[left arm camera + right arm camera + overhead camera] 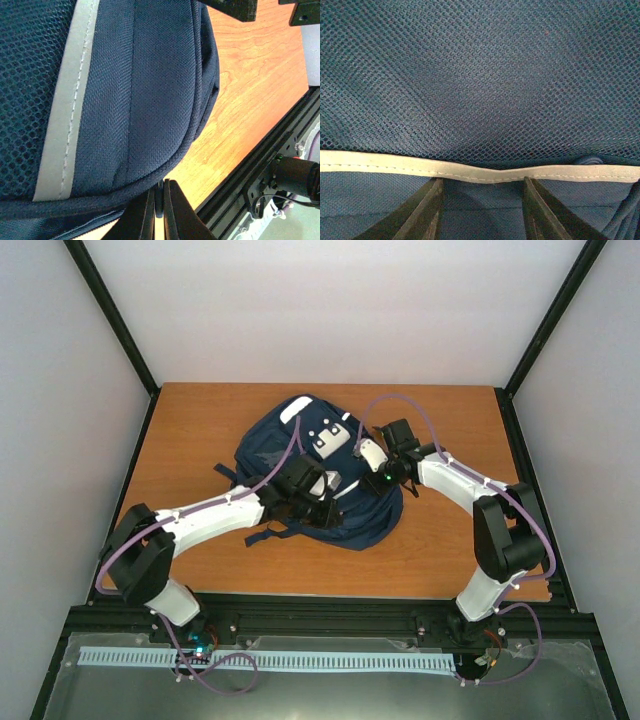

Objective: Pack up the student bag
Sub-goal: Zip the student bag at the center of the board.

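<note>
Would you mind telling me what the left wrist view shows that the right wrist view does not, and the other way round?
Only the left wrist view: the wooden table, the black frame rail, a smooth woven panel of the student bag, and the left gripper with its fingers pressed together at the bag's edge. Only the right wrist view: a close look at the right gripper's fingers apart, their tips in front of the bag's fabric. Both: part of the right gripper, the bag's navy mesh and its pale stitched stripe.
</note>
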You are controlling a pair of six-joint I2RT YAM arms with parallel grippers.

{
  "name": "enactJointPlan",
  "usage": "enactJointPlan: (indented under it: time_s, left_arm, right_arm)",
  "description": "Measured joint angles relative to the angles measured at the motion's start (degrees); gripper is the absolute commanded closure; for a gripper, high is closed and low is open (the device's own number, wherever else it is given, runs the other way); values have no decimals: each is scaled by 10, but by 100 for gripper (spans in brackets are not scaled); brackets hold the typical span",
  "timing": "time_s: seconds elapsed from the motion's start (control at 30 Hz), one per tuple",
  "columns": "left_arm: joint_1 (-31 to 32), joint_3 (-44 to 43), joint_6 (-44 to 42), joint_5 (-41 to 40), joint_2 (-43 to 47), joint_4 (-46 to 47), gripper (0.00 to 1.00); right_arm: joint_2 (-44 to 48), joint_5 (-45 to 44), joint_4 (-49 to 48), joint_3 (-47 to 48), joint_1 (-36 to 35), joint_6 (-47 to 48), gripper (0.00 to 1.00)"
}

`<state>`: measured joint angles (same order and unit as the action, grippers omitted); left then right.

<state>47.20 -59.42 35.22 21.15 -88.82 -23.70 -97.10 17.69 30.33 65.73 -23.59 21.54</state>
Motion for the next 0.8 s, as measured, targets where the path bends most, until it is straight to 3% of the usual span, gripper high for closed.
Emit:
enactJointPlan:
  time_s: [0.57, 0.8]
  left_arm:
    - [30, 7, 92, 26, -77, 130, 98]
    - [35, -41, 71, 26, -93, 109, 58]
  right_arm:
    - [10, -12, 12, 0, 3, -2, 55]
    - [119, -33, 65, 0, 17, 7, 53]
